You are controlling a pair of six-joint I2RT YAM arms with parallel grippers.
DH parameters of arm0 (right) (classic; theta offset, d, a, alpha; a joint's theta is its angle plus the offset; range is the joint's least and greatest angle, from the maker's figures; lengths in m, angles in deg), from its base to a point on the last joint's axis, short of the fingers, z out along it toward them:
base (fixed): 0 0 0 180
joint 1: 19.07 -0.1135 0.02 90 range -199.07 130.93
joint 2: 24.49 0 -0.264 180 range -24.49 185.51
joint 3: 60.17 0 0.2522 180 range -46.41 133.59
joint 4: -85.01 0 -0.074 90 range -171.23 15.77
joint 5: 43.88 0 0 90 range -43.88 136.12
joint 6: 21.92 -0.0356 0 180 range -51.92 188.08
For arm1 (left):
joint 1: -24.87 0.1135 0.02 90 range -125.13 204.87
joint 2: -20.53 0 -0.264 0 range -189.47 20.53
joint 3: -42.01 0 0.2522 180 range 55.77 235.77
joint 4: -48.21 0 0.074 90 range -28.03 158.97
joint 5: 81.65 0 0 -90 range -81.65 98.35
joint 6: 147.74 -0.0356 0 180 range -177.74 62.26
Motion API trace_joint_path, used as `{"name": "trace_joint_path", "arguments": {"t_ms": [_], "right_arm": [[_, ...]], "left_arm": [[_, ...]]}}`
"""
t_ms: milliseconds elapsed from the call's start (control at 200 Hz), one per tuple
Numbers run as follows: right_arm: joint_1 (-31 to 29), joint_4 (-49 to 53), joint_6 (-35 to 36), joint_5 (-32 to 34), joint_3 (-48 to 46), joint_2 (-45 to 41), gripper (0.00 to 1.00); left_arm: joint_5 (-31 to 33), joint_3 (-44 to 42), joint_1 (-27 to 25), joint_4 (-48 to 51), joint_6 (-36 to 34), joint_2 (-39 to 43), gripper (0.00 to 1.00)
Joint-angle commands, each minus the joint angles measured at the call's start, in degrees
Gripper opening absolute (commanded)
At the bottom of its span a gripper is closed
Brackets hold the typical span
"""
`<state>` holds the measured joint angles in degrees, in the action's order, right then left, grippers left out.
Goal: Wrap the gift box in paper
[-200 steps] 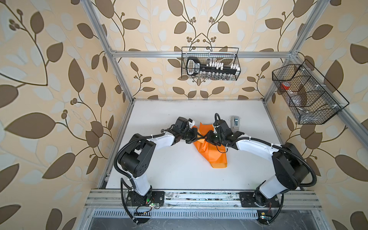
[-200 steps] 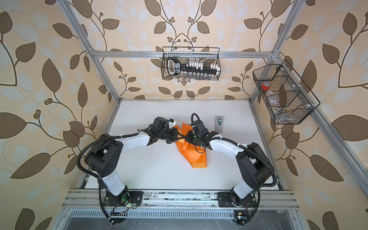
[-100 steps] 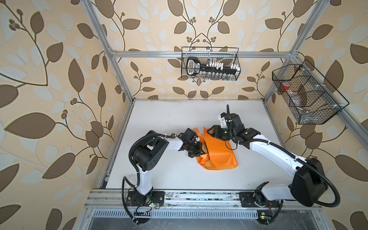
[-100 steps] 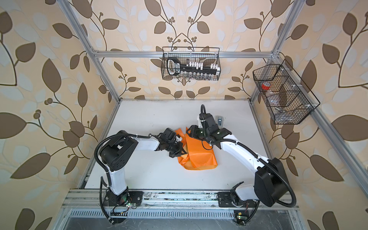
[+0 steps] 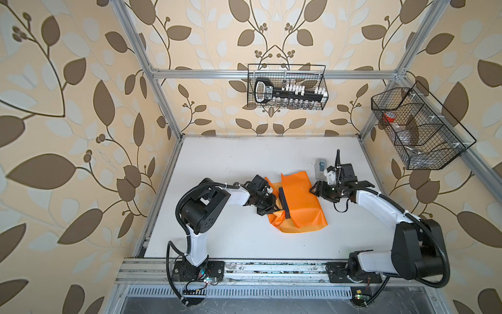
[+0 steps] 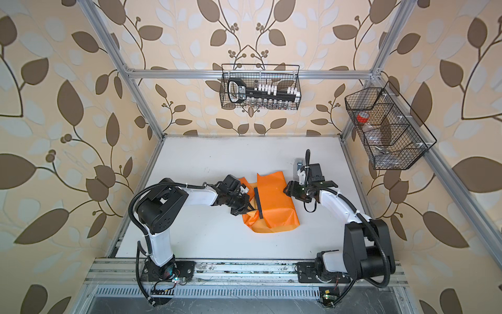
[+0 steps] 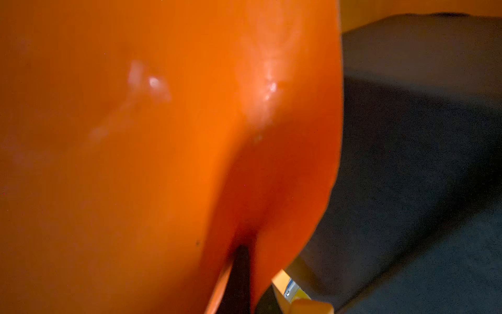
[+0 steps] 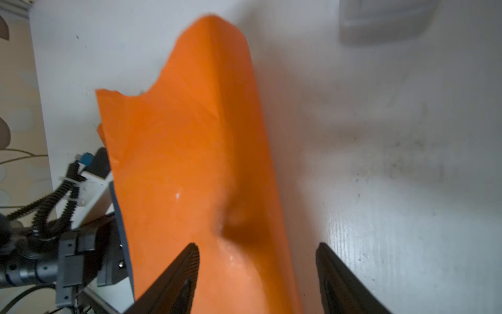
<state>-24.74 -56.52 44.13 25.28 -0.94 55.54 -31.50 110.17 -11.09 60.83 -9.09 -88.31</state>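
Orange paper (image 5: 303, 209) (image 6: 274, 209): we see it draped and creased over the box at the middle of both top views. It lies on the white surface (image 5: 231, 168), and its lower left corner is crumpled.
Gift box (image 5: 284, 202) (image 6: 259, 202): we make out only a narrow dark strip along the paper's left edge. The rest is under the sheet.
Left gripper (image 5: 273, 210) (image 6: 248, 208): it sits just left of that strip. Its jaws are closed on the paper (image 7: 135, 163), which gathers into them at the bottom of the left wrist frame. The box's dark matte face (image 7: 421, 176) fills the right of that frame.
Right gripper (image 5: 315, 189) (image 8: 257, 247): it is beside the paper's upper right edge. We see its jaws part open, holding nothing, with one finger in front of the paper (image 8: 190, 163) and the other over bare surface.
Tape dispenser (image 5: 320, 166): small and grey, it stands just above the right gripper and clear of the sheet.
Wire baskets: we note one (image 5: 288, 87) at top centre and another (image 5: 418, 127) at upper right.
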Motion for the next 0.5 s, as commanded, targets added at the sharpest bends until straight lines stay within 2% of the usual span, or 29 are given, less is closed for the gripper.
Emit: {"name": "trace_joint_path", "arguments": {"t_ms": [0, 225, 295, 390, 495], "right_arm": [[0.9, -4.3, 2.5, -7.9, -2.8, 0.5, 0.72], [0.5, -11.0, -1.2, -13.5, -4.5, -0.2, 0.74], [-0.1, -11.0, -1.0, -14.7, -4.0, 0.3, 0.72], [-1.2, -10.4, -1.0, -14.3, -3.8, 0.0, 0.68], [-2.9, -9.4, -1.0, -12.9, -3.6, -0.7, 0.69]], "left_arm": [[1.0, 1.6, 0.0, 1.7, -0.5, 0.4, 0.0], [0.8, 2.4, 0.0, 2.4, -0.7, 0.3, 0.0], [0.8, 2.5, 0.1, 2.8, -0.9, 0.7, 0.0], [1.2, 2.7, 0.0, 3.7, -1.3, 1.5, 0.0], [1.7, 2.8, 0.0, 5.6, -2.0, 3.3, 0.0]]}}
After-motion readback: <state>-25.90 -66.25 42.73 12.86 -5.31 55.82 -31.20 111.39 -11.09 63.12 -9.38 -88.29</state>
